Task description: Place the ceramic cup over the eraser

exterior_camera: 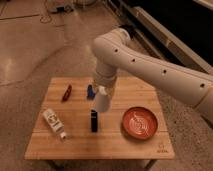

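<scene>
The white ceramic cup (101, 100) hangs in my gripper (102, 91), lifted above the wooden table (115, 140), mouth down. The black eraser (94, 121) stands upright on the table just below and slightly left of the cup. The cup's lower rim is close to the eraser's top, a little to its right. My white arm reaches in from the right and comes down over the table's middle.
A red bowl (140, 122) sits at the right of the table. A white labelled bottle (54, 122) lies at the left front. A slim red object (66, 92) and a blue block (90, 91) lie at the back.
</scene>
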Available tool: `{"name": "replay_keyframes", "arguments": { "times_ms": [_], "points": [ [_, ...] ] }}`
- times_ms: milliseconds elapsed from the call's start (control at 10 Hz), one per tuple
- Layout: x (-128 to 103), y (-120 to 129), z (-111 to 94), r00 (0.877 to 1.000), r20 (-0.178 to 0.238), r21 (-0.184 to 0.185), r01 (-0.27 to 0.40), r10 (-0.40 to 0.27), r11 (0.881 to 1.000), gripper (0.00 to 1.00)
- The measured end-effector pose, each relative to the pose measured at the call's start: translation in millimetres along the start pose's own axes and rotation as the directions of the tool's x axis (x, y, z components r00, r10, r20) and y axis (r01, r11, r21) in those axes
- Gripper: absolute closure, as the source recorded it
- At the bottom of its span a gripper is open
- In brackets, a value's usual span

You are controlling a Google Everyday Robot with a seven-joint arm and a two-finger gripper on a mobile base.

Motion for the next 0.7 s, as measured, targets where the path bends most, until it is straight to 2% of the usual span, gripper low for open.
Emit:
{"name": "replay_keyframes", "arguments": {
  "times_ms": [100,200,500,700],
  "points": [
    [-10.1,-6.7,-1.8,1.0,0.006,0.005,0.027,-0.027,1.0,0.98],
    [-17.7,-11.5,-2.5,0.999,0.011,0.01,0.052,-0.052,0.999,1.0],
    [-37.0,-19.2,4.5,0.994,0.021,0.004,0.106,-0.106,0.994,1.0],
    [-43.8,-16.6,13.3,0.991,0.009,-0.014,0.131,-0.131,0.991,1.0]
  ]
}}
